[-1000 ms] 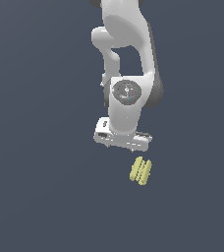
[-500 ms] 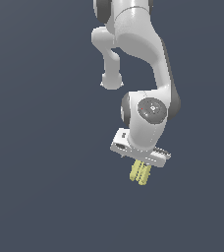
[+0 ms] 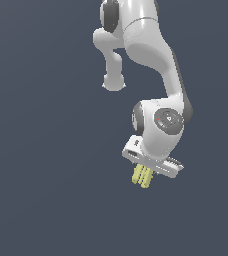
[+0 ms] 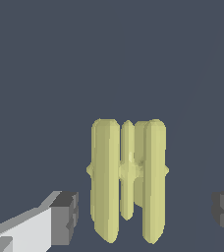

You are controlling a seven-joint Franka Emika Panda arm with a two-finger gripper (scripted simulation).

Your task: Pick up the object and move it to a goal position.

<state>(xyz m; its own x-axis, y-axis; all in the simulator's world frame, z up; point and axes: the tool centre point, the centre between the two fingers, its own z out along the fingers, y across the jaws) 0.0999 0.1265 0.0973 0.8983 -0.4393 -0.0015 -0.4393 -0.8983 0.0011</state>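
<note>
Three joined bars make the pale-yellow ridged piece [image 4: 127, 179] look stiff and light; the gripper [image 4: 146, 211] straddles it, jaws wide, best pinched across its outer bars.

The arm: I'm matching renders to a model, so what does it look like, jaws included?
The arm is glossy white with rounded links, dark grey joint seams and a grey disc at the wrist. The gripper has a white body; its jaws end in dark grey blocky pads.
</note>
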